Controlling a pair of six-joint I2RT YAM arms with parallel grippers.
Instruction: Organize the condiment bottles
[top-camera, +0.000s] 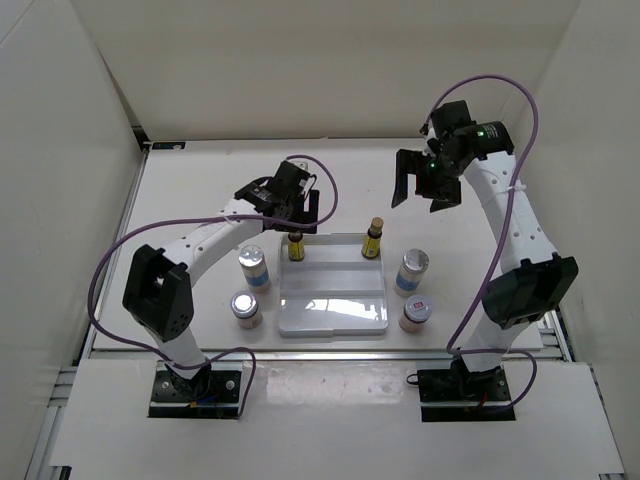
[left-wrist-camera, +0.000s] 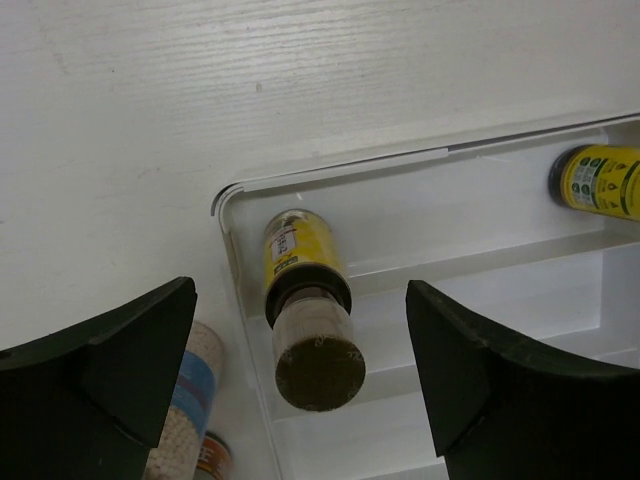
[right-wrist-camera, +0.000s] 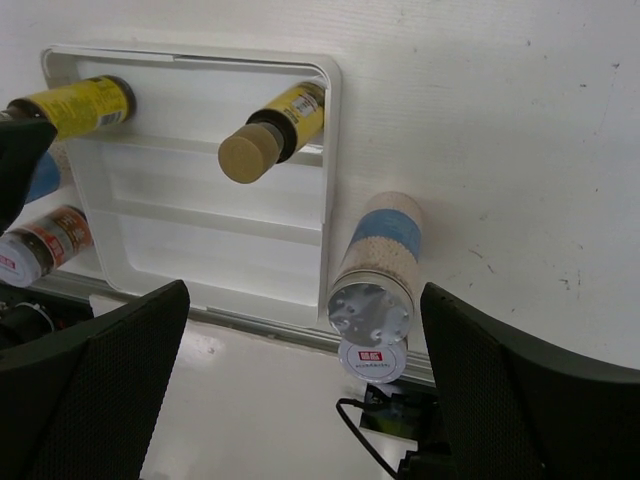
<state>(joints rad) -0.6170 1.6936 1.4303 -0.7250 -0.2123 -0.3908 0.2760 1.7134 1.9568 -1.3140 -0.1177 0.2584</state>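
Spread wide and empty: left gripper (top-camera: 296, 218) straight above the upright amber bottle (top-camera: 296, 246) in the back-left corner of the white tray (top-camera: 335, 315), right gripper (top-camera: 422, 190) held well clear, a blue-labelled bottle (top-camera: 253, 268) upright just outside the tray, nearest the left arm.

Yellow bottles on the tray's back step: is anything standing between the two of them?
Nothing. Between the left yellow bottle and the right yellow bottle, the tray step is bare, clearest in the top view.

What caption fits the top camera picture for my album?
Two amber bottles stand in the white tray, four more bottles beside it, left gripper and right gripper open.
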